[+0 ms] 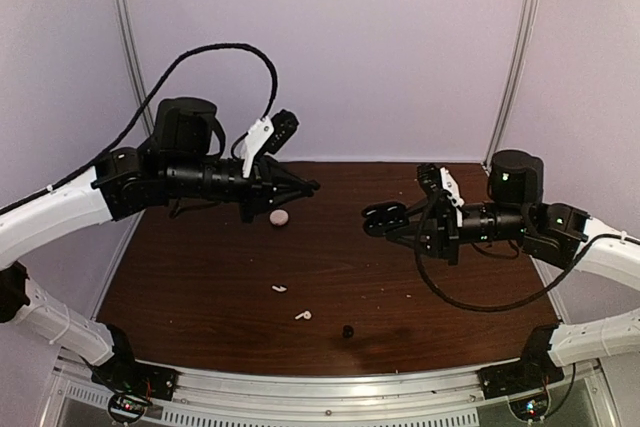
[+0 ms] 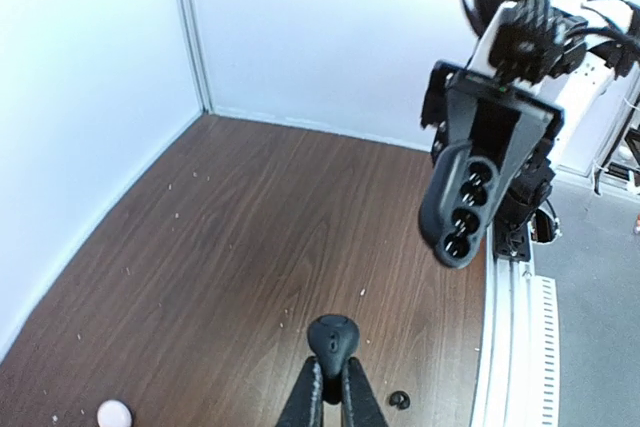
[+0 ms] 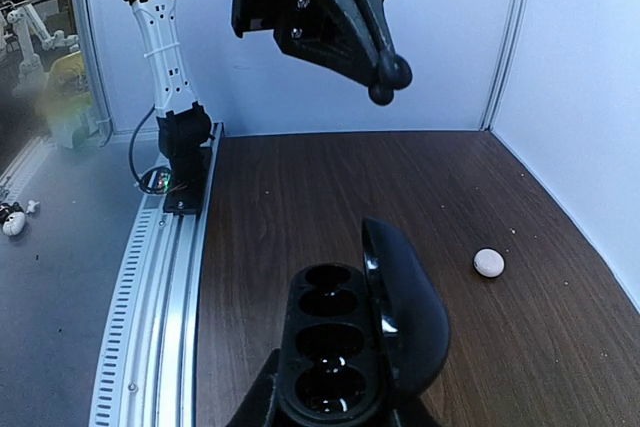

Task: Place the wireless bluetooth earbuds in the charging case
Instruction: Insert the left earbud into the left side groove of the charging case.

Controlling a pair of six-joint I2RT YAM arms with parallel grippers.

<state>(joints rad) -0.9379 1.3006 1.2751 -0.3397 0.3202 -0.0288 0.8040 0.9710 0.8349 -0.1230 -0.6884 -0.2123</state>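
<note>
The space was closed in by pale walls (image 1: 380,47), joined at the rear corners by metal posts (image 1: 122,17). A dark wood-grain counter (image 1: 200,277) was spread between them, speckled with pale crumbs and edged on the near side by a ribbed metal rail (image 1: 320,387).

A pink round case (image 1: 279,217) was seen lying on the counter towards the back left. The left gripper (image 1: 308,186) was held in the air just behind and to the right of the pink round case, its fingers pressed together on a black earbud (image 2: 332,337). The right gripper (image 1: 398,224) was raised well to the right of the pink round case and clamped around the charging case (image 3: 335,347). That case was held off the counter with its lid swung open and its hollows turned towards the left gripper.

Two white stemmed earbuds (image 1: 280,288) were seen on the counter nearer the arm bases than the pink round case, apart from one another. A second black earbud (image 1: 347,331) was seen nearer still and further right, alone on the counter.
</note>
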